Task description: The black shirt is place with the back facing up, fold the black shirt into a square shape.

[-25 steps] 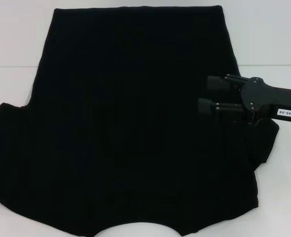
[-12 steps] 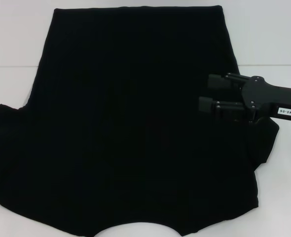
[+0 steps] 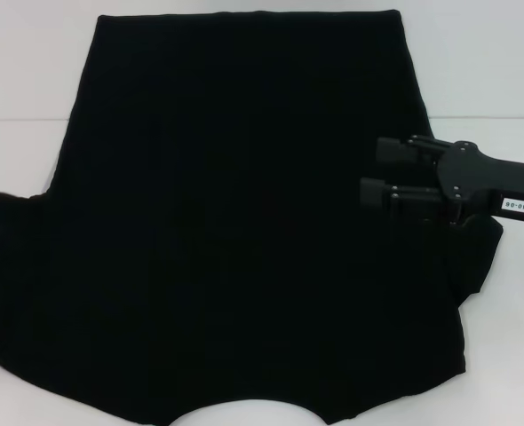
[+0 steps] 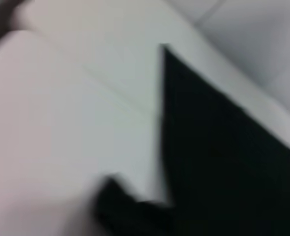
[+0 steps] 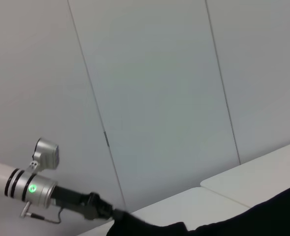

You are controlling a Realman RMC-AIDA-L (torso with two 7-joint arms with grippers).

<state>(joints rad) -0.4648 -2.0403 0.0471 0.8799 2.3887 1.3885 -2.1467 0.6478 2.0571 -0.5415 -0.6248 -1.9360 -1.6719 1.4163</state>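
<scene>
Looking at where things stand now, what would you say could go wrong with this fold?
1. The right gripper hovers open over the shirt near its right sleeve; closing there, it might pinch only the top layer, or miss the edge.
2. In the right wrist view, the left gripper sits at the shirt's far edge; if only one arm lifts, the cloth may drag and wrinkle.
3. The shirt's near hem runs past the head view's edge, so alignment there cannot be checked.

Right end effector (image 3: 376,170) higher.

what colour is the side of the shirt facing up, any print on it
Plain black, no print visible on the black shirt; the head view shows it best.
</scene>
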